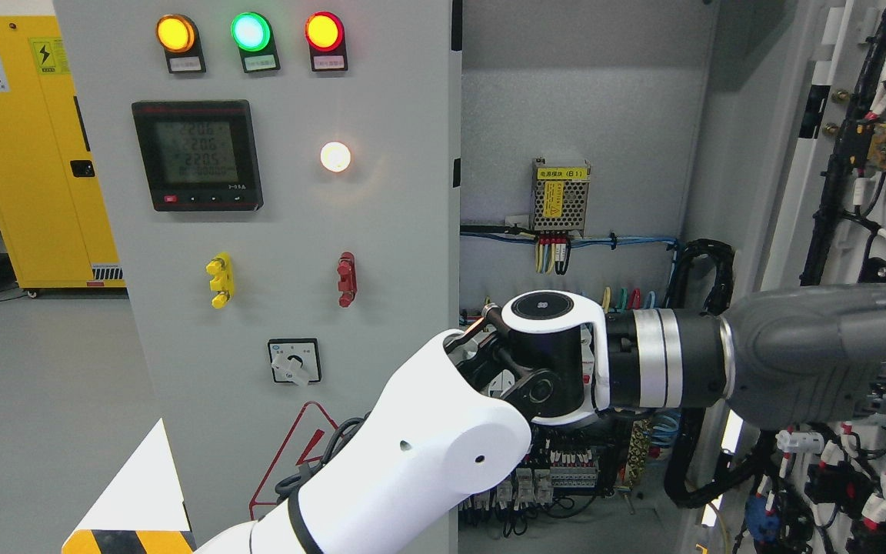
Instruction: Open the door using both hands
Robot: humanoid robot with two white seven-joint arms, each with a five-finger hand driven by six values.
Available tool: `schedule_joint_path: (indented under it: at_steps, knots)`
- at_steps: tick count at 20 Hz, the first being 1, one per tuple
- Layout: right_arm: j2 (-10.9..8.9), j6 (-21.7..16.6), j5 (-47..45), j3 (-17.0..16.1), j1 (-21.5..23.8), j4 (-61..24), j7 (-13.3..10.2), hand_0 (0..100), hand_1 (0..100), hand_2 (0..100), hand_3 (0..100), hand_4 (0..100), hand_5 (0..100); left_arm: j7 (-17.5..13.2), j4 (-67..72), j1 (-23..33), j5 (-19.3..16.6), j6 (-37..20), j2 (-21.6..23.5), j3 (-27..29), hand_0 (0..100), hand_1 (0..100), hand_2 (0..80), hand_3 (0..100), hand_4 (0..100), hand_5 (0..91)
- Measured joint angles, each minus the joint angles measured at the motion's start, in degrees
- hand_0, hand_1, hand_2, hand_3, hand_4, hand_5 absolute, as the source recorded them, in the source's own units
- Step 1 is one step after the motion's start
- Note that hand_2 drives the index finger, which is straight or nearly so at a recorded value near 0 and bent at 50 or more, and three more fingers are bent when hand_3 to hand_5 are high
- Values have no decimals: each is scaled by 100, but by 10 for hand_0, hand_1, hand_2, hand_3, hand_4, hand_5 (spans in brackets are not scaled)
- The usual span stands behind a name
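Observation:
The grey cabinet's left door (289, 231) is closed and carries four lit lamps, a meter (197, 154) and a rotary switch (294, 362). The right door (804, 192) stands swung wide open, its inner face full of wiring (874, 154). My left arm (428, 454) rises from the lower left and reaches across the opening. Its grey hand (827, 362) lies against the open right door's inner side and runs off the picture's right edge. The right arm does not show.
Inside the cabinet (581, 115) are a small power module (561, 197), coloured wires and terminal blocks (558, 469). A yellow safety cabinet (35, 154) stands at the far left on grey floor. A white piece with black-yellow stripes (128, 531) sits at the lower left.

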Motion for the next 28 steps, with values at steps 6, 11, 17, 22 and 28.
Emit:
schedule_joint_path:
  at_steps: [6,11,17,22,28]
  knots:
    - [0,0,0,0,0,-1,0,0,500,40,0,0,0,16,-232,487,-589,306,24,512,120,556,0,0,0,0]
    - [0,0,0,0,0,-1,0,0,500,40,0,0,0,3,-715,1283,-1335,448,162,812,120,556,0,0,0,0]
    - [0,2,0,0,0,1,0,0,500,40,0,0,0,-19,-1326,2520,-1994,481,497,1071,120,556,0,0,0,0]
    - [0,8,0,0,0,4,0,0,500,40,0,0,0,3,-1681,3858,-2537,461,740,1335,120,556,0,0,0,0]
    - [0,9,0,0,0,5,0,0,500,40,0,0,0,391,-1900,5644,-2917,114,1204,1545,120,556,0,0,0,0]
